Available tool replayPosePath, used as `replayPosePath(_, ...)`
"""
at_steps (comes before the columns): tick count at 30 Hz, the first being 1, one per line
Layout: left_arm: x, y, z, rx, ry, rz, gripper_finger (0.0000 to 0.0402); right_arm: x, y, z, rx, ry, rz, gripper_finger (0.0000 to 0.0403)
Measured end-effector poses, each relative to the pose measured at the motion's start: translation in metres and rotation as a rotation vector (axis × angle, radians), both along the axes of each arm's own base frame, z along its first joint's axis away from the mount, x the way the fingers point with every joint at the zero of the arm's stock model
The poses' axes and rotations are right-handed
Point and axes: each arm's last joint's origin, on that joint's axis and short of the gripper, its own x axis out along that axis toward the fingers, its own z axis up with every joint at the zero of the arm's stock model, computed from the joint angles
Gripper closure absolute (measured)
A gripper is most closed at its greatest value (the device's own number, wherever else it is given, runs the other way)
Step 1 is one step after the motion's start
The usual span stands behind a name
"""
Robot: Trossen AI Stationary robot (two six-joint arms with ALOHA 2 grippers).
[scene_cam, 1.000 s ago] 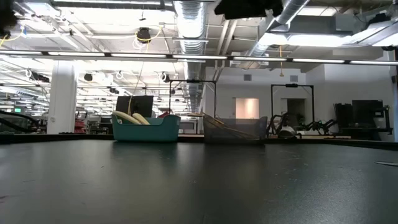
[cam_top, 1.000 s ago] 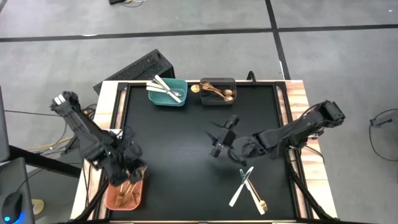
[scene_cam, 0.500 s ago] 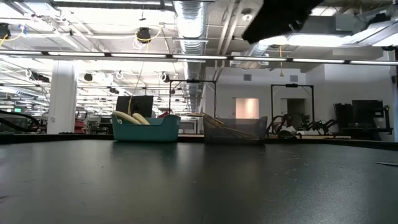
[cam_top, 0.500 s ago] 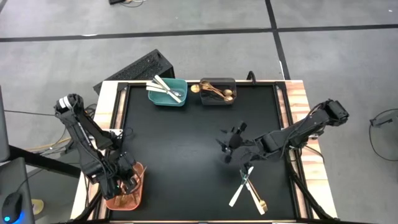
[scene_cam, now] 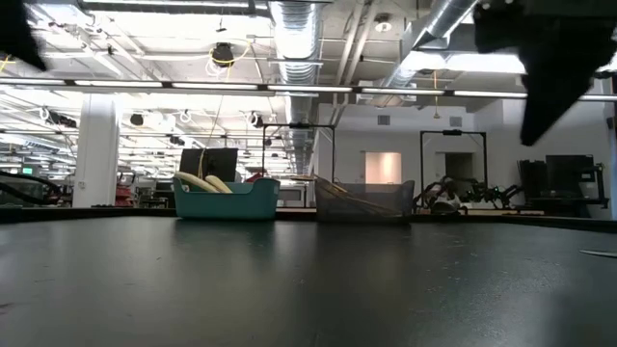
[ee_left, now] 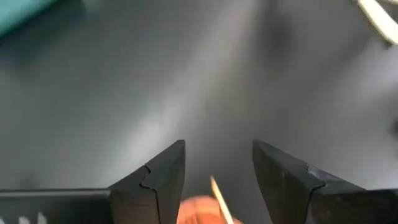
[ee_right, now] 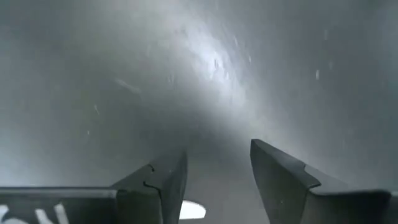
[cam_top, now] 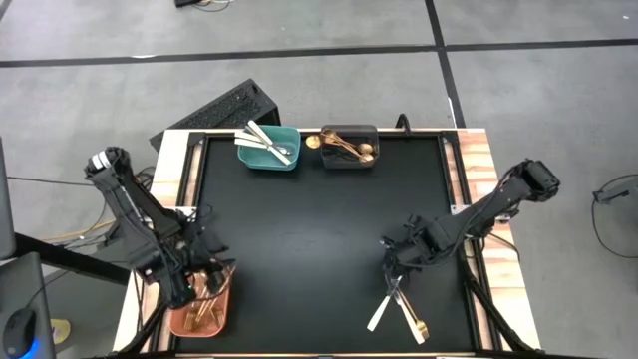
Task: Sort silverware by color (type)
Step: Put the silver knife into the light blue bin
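On the black table near its right front lie the loose silverware: white knives crossed with a gold utensil. My right gripper hovers open just beyond the far end of this pile; a white knife's tip shows between its fingers. My left gripper stands open over the salmon bin at the front left. Gold utensils lie in that bin, and one thin gold piece shows between the left fingers without touching them.
At the far edge stand a teal bin with white knives lying across it and a dark grey bin with gold utensils. Both bins also show in the low view, the teal bin left of the grey one. Bare black table lies between the arms.
My right gripper has travelled from the table's middle toward the right and near edge, coming down by the loose pile. My left gripper has shifted a little toward the near edge and stays over the salmon bin.
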Motion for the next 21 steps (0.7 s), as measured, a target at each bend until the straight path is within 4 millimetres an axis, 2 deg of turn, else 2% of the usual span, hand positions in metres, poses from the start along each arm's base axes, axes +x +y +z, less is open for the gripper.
replayPosePath(7, 0.032, 0.014, -0.003, 0.112, -0.043, -0.059, 0.0232, -0.006, 0.022, -0.007, 0.115, 0.043, -0.016, 0.0215)
replayPosePath(12, 0.051, 0.02, -0.013, 0.154, -0.094, -0.113, 0.0232, -0.007, 0.04, -0.022, 0.152, 0.097, 0.011, 0.0219)
replayPosePath(14, 0.057, 0.023, -0.018, 0.187, -0.105, -0.149, 0.0232, -0.004, 0.05, -0.031, 0.162, 0.128, 0.125, 0.0219)
replayPosePath(18, 0.065, 0.03, -0.023, 0.277, -0.094, -0.209, 0.0232, -0.001, 0.078, -0.051, 0.11, 0.142, 0.481, 0.0219)
replayPosePath(21, 0.069, 0.036, -0.022, 0.33, -0.076, -0.228, 0.0232, 0.002, 0.092, -0.062, 0.097, 0.116, 0.622, 0.0219)
